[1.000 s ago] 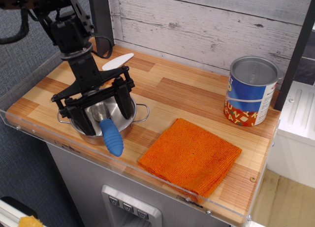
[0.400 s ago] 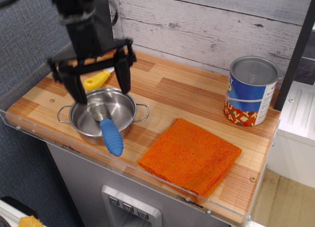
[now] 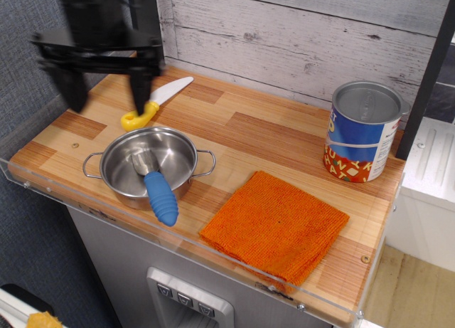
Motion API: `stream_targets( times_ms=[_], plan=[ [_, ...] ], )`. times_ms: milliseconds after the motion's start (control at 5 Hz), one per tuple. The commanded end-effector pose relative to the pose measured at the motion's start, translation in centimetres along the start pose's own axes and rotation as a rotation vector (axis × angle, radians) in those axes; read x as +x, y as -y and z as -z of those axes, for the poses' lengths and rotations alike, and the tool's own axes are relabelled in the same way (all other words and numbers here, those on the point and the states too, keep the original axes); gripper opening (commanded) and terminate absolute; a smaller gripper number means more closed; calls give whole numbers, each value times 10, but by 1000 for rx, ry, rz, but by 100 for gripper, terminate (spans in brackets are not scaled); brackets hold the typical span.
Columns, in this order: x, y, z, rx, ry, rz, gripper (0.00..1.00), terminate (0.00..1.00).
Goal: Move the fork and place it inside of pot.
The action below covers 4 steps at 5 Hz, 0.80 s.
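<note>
Fork [image 3: 156, 185], a toy with short grey tines and a thick ribbed blue plastic handle, lies with its tines inside the pot and its handle propped over the near rim, the handle end jutting out toward the front edge of the counter. Black robot gripper [image 3: 106, 92], motion-blurred, hangs in the upper left above the back-left part of the counter, its 2 fingers [image 3: 140, 88] pointing down and spread wide apart with nothing between them; it is clear of the fork and of the pot, higher than both. Small shallow round shiny steel pot [image 3: 117, 157], with 2 thin wire loop handles at left and right, stands on the counter below and slightly to the right of the gripper. White-bladed toy knife with a curved yellow handle [image 3: 153, 102] lies just behind the pot, apart from it, blade pointing toward the back wall. Folded orange cloth [image 3: 275, 227] lies flat to the right of the pot, near the front edge. Tall tin can with a blue, white and red label [image 3: 361, 131] stands upright at the far right, well apart from the pot. Striped wooden counter [image 3: 263, 139] carries all items; a weathered white plank wall [image 3: 298, 36] rises behind it.
</note>
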State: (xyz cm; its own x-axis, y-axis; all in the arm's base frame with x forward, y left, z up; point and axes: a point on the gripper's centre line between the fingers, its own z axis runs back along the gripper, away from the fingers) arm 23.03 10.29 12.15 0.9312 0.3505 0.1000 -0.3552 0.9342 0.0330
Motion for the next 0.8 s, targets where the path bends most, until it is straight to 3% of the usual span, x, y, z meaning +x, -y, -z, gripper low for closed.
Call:
stream_targets(
  times_ms=[0, 200, 600],
  plan=[
    [-1, -54, -24, 44, 76, 235, 100, 0],
    [-8, -69, -31, 66, 77, 305, 100, 0],
    [-23, -70, -53, 22, 36, 289, 100, 0]
  ],
)
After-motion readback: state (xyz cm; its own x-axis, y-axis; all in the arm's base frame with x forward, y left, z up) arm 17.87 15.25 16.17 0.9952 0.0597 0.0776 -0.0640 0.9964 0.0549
